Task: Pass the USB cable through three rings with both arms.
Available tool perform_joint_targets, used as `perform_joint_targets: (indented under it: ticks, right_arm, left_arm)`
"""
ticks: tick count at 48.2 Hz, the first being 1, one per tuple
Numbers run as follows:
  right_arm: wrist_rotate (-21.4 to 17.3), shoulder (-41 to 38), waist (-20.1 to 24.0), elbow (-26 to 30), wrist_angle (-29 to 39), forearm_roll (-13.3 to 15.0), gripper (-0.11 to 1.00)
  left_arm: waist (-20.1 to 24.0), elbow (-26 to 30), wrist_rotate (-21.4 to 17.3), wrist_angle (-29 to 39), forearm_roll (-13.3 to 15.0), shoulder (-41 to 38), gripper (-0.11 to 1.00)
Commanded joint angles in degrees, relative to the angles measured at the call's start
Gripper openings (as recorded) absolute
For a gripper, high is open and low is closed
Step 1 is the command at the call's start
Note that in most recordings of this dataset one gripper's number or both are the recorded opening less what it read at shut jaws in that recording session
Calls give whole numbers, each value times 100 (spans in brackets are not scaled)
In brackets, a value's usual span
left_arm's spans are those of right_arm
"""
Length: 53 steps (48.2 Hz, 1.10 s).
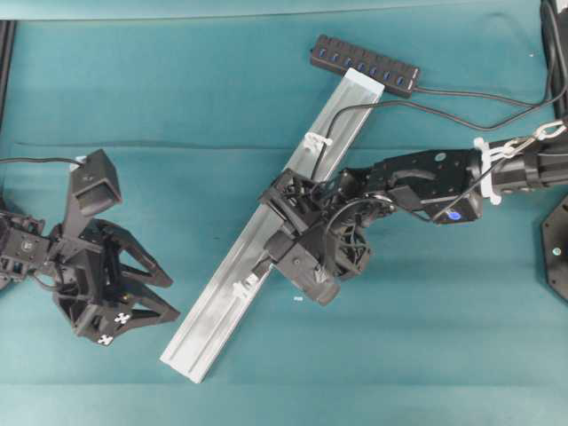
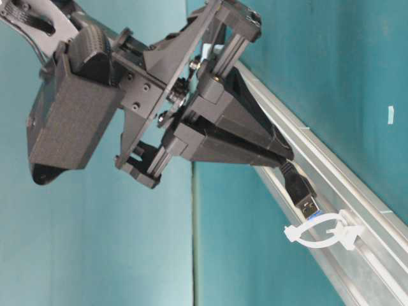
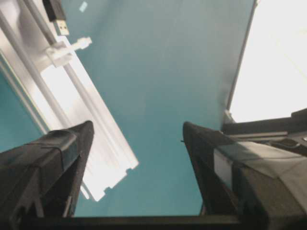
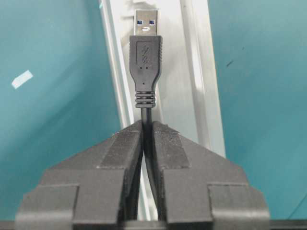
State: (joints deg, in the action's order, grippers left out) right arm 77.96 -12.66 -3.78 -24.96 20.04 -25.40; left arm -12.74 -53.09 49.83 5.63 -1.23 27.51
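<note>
Brushed metal, matt plastic and teal cloth

The rail (image 1: 266, 266) is silver aluminium, smooth and bright where light strikes it; its ring clips (image 2: 319, 233) are milky, translucent plastic. The USB cable (image 4: 145, 72) has a matt black moulded plug with a shiny metal tip. Both hands, left (image 3: 136, 158) and right (image 4: 147, 129), are matt black plastic with ribbed finger pads. The desk (image 1: 417, 337) wears dull teal cloth.

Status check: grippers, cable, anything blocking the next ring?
Right gripper shut on USB cable, plug just short of a ring. Left gripper open, empty, off the rail. Nothing blocking.
</note>
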Motion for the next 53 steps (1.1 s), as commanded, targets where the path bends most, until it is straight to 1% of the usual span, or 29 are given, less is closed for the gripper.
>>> perform_joint_targets:
  ticks: [1,16,29,40,47,53]
  right_arm:
    - [-35,-44,62,114,9,0,10]
    - [-35,-255,246,457,220,0,10]
    - [-44,-431,431,712,220,-35,10]
    - [-53,-519,554,923,220,-176,10]
    - [-53,-554,580,1020,229,-352,10]
    - [-44,-554,571,1020,229,-352,10]
  left_arm:
    - [-26,62,-9,-9,-26,44,83]
    - [-26,26,-9,0,-26,35,83]
    - [-26,0,-9,0,-26,26,83]
    - [-26,-97,0,-35,-26,-114,83]
    - [-26,-97,0,-167,-26,-413,83]
    - [-26,-70,0,-264,-26,-668,83]
